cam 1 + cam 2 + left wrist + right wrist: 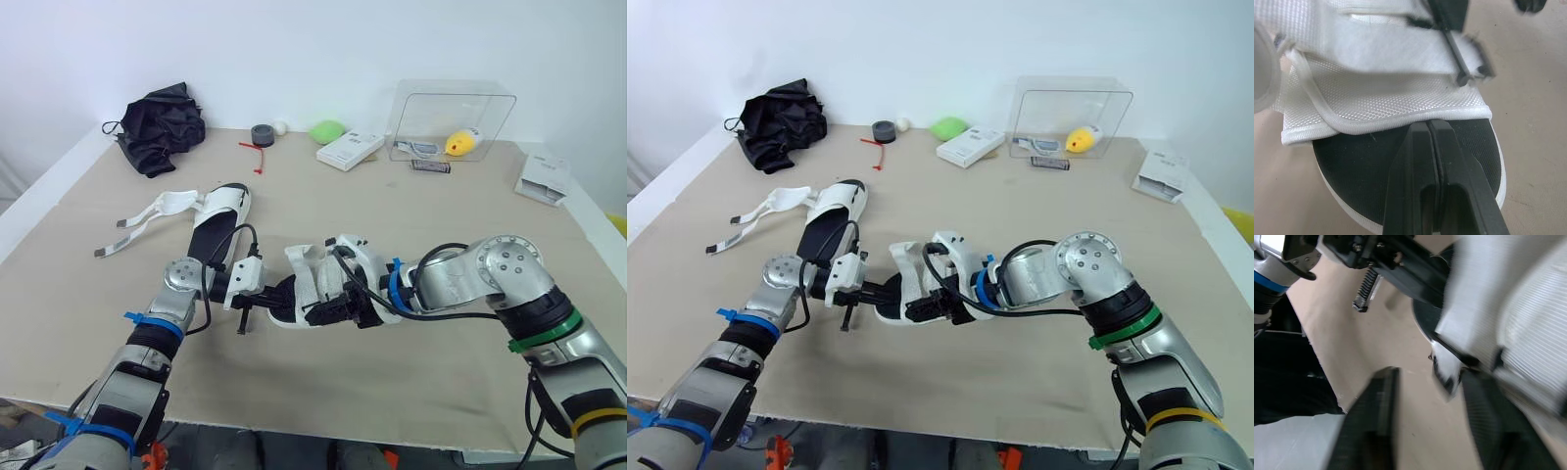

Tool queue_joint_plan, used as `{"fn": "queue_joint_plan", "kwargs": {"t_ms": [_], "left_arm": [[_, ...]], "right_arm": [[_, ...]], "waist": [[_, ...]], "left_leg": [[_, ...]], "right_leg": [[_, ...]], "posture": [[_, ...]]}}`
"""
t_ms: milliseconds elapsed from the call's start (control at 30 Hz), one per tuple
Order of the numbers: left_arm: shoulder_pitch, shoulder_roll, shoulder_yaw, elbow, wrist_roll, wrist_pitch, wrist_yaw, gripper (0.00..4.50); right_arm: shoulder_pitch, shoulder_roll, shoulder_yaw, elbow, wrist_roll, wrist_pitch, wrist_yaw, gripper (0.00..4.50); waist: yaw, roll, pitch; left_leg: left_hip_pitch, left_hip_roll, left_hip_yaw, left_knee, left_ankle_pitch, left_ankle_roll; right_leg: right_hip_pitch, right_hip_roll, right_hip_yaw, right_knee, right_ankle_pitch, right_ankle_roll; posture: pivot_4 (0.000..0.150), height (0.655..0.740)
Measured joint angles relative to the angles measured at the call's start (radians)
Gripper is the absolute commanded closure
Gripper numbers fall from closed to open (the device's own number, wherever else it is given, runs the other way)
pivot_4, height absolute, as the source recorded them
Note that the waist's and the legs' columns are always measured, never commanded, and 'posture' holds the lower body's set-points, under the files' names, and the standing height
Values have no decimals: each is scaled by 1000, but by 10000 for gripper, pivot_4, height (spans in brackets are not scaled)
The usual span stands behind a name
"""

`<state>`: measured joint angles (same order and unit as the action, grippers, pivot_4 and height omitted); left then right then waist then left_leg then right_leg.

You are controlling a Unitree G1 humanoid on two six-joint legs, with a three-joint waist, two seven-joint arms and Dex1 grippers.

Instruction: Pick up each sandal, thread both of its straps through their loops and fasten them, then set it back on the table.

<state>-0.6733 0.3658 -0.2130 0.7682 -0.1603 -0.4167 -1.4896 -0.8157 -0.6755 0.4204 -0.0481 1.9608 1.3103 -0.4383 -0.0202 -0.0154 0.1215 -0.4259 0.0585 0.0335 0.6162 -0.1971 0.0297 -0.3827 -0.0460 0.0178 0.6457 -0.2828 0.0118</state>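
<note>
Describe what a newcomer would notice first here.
Centre front is a white sandal, with the left gripper and right gripper at it from either side. Behind it to the left lies a second sandal, straps splayed open. A black cloth bundle sits far back on the left.

White woven-mesh sandal, black insole; plain beige table.

Across the desk
Front centre, the near sandal — behind it, leftward, the far sandal; bag back left.
</note>
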Motion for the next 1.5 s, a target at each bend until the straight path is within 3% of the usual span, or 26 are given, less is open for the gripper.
{"fn": "queue_joint_plan", "kwargs": {"t_ms": [100, 133, 900, 1033, 1167, 1400, 1500], "left_arm": [[0, -5, 0, -7, -4, 0, -6, 45000], [0, -5, 0, -9, -5, 0, -8, 45000], [3, -6, 0, -13, -7, -1, -5, 45000], [2, -11, 0, -14, -8, -1, -5, 45000], [-1, -20, 0, -16, -8, -1, -10, 45000], [-6, -21, 0, -15, -8, -1, -20, 45000], [-7, -21, 0, -11, -8, -1, -13, 45000]], "right_arm": [[12, -3, 1, 8, -8, 0, -1, 43593], [14, -5, 1, 9, -8, 0, -1, 44403], [28, -24, -8, -9, -35, -1, 138, 44403], [1, -11, -125, -88, -29, -15, 327, 44403], [25, -53, -165, -155, -45, -15, 457, 44403], [36, -45, -165, -170, -65, -47, 473, 44403], [-15, 21, -162, -69, -123, -81, 391, 44403]], "waist": [[3, 0, 0], [2, 0, 0], [2, -1, 1], [3, 0, 2], [12, -8, 3], [14, -6, 4], [16, -6, 4]], "left_leg": [[-5, 1, 4, 1, 1, 0], [-6, 1, 6, 1, 1, 0], [-6, 0, 8, 2, 2, 1], [-9, -1, 7, 2, 2, 1], [-11, -1, 6, 3, 2, 1], [-13, -2, 7, 3, 2, 1], [-12, -1, 6, 3, 2, 1]], "right_leg": [[-4, -2, -3, 0, -1, 2], [-3, -3, -2, 0, -1, 3], [-2, 4, -1, 0, 1, 15], [-4, 5, 0, 0, 1, 17], [-5, 4, -1, 0, 0, 18], [-6, 4, -1, 0, 0, 18], [-6, 6, -1, 1, 0, 18]], "posture": [[1500, 7400], [1500, 7400], [1500, 7400], [1500, 7400], [1500, 7400], [1500, 7400], [1500, 7400]]}}
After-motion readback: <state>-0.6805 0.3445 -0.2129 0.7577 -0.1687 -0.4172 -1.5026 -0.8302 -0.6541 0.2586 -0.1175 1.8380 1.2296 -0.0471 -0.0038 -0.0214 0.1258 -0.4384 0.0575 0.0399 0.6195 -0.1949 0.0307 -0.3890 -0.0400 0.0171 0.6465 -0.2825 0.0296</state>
